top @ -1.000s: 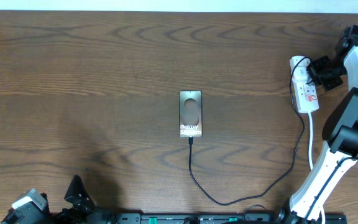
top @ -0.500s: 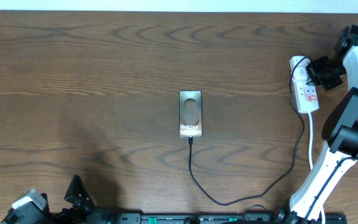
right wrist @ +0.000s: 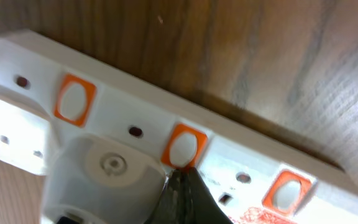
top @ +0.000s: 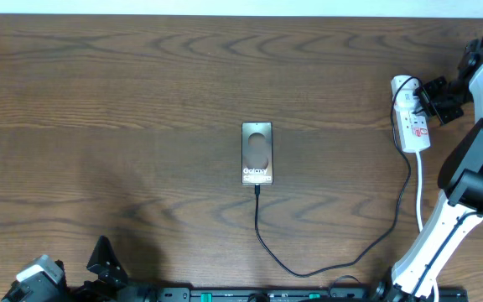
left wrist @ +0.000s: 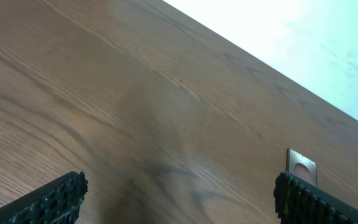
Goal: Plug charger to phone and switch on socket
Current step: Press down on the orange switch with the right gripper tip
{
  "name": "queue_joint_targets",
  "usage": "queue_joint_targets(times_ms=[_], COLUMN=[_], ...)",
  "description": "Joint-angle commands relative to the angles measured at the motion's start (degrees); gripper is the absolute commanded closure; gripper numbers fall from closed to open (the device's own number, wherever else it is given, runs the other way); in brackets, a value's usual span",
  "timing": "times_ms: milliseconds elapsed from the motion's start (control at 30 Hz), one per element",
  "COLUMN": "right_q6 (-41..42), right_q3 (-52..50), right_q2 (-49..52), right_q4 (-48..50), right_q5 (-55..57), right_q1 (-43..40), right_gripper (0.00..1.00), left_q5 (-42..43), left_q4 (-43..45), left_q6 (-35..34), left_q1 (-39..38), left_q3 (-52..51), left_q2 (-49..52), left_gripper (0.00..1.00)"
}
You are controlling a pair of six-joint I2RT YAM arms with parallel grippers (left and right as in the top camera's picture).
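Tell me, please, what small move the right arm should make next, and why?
Probably press the shut right gripper down on the orange-framed switch just at its tip. The cable already appears plugged into the phone, and the adapter sits in the power strip, so only switching on seems left.

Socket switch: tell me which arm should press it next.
Right. The right pincer, shut, has its tip at an orange switch on the socket; the left pincer is open, far across the table.
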Motion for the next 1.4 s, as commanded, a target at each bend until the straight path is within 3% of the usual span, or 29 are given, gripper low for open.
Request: queue_joint_targets(times_ms=[0,367,1367], right_q6=[-0.94,-2.27,-2.08], right_q3=[3.65,12.85,0.09], right_q2=[1.4,1.42,1.55], right_q4=[-2.32,-7.69,2.93], right_q5=[-1.27,-0.15,2.75], right_q1=[-0.44,-1.36,0.94], right_gripper=[0.99,0.99,0.99], left_q5=[-0.74,-0.74,-0.74], left_q4=[0.04,0.04,0.04], left_q6=[-0.09,-0.09,-0.09], left_q1=[0.24,0.24,0.24], left_q3=[0.76,0.76,0.76], left_q2=[-0.2,-0.2,-0.2], left_gripper=[0.02,0.02,0.03])
